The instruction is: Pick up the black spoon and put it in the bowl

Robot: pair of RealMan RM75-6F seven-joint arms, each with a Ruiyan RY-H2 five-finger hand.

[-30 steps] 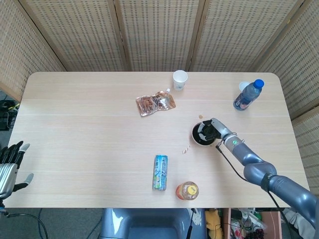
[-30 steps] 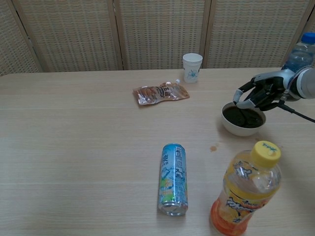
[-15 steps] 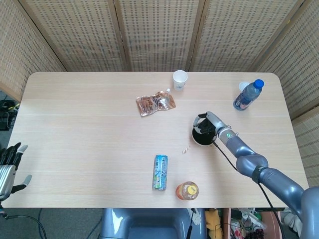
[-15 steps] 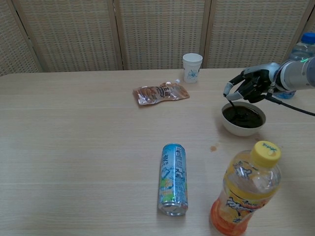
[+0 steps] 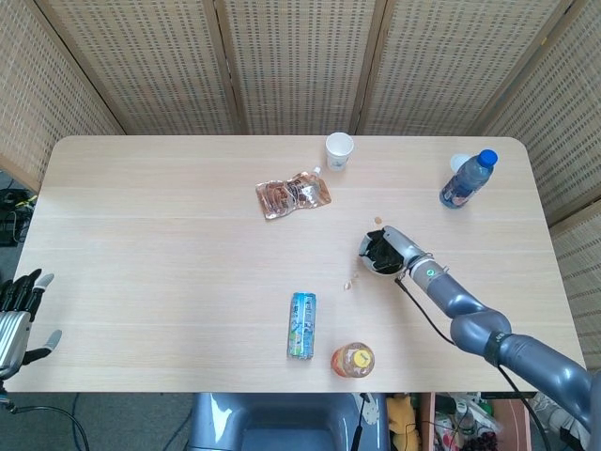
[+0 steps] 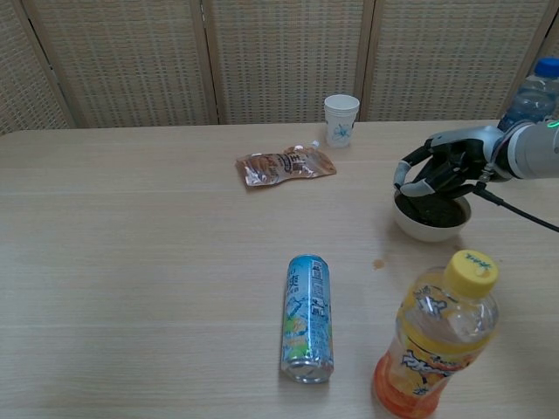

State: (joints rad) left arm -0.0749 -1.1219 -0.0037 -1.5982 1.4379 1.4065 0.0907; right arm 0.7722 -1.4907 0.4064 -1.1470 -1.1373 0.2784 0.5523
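Note:
The white bowl (image 6: 430, 225) with a dark inside stands right of the table's middle, and its rim (image 5: 365, 250) shows in the head view. My right hand (image 6: 441, 170) hangs low over the bowl with its fingers curled down into it; the head view shows this right hand (image 5: 387, 252) covering most of the bowl. It pinches the black spoon (image 6: 424, 197), which is mostly hidden and hard to tell from the dark inside. My left hand (image 5: 17, 315) is off the table's near left corner, fingers apart, holding nothing.
An orange juice bottle (image 6: 437, 345) stands near the front edge, just in front of the bowl. A blue can (image 6: 307, 316) lies on its side. A brown pouch (image 6: 284, 164) and a paper cup (image 6: 341, 120) sit further back. A water bottle (image 5: 467, 178) stands far right.
My right hand rose above the bowl's far rim with the spoon hanging from it, then came back down into the bowl. The left hand has barely shifted.

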